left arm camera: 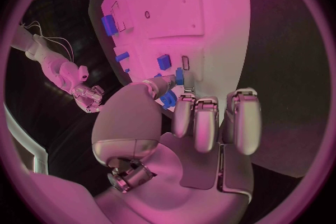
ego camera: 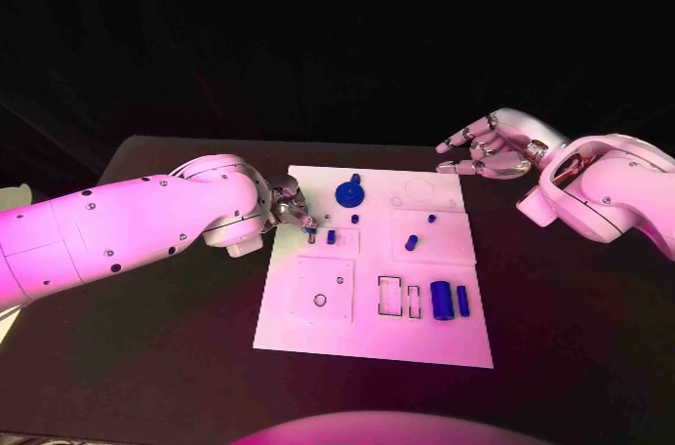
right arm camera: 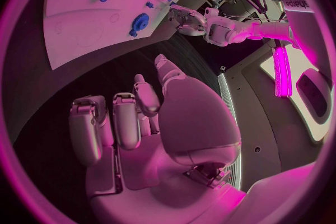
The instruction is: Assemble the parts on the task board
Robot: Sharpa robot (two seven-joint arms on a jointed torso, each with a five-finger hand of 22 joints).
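Observation:
The white task board [ego camera: 379, 328] lies in the middle of the black table. My left hand [ego camera: 292, 211] is at its left edge, where thumb and a finger pinch a small blue part [left arm camera: 168, 99] just over the board. Close by are other small blue parts [ego camera: 331, 237] and a blue gear-shaped part [ego camera: 350, 189] near the far edge. Two blue cylinders [ego camera: 442, 300] lie side by side at the near right. My right hand [ego camera: 493, 147] hangs above the table beyond the board's far right corner, fingers loosely bent and holding nothing.
Outlined recesses mark the board, among them round ones in a square plate [ego camera: 324, 289] at the near left and narrow slots [ego camera: 390, 297] beside the cylinders. More small blue parts [ego camera: 411, 241] sit mid-board. Bare black table [ego camera: 169, 318] surrounds the board.

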